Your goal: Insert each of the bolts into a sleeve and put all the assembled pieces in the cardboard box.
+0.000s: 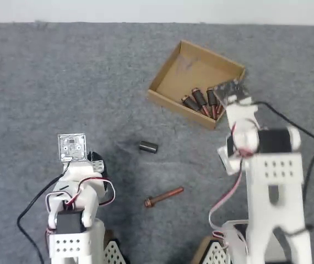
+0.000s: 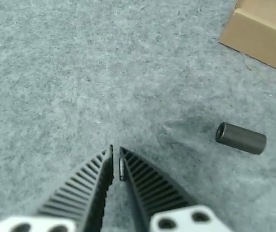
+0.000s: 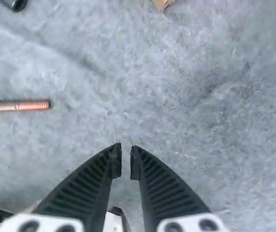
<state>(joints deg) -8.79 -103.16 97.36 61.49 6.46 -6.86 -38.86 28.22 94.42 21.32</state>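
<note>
Bolt (image 1: 164, 197), one loose, lies on grey felt (image 1: 47, 71) between the arms; one loose sleeve (image 1: 148, 147) sits farther back, apart from it. A pale wall (image 1: 146, 11) runs behind. Left gripper (image 2: 115, 150) hangs low over the felt, jaws nearly together, empty. Right gripper (image 3: 125, 147) is likewise narrow and empty, its arm beside the cardboard box (image 1: 187, 69), which holds at least three assembled pieces (image 1: 200, 99).

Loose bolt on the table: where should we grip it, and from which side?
Grip the bolt on its smooth shank near the head, coming from straight above with the jaws across its axis. It lies flat, well apart from the sleeve, and this hold should leave the threaded end free for insertion.
</note>
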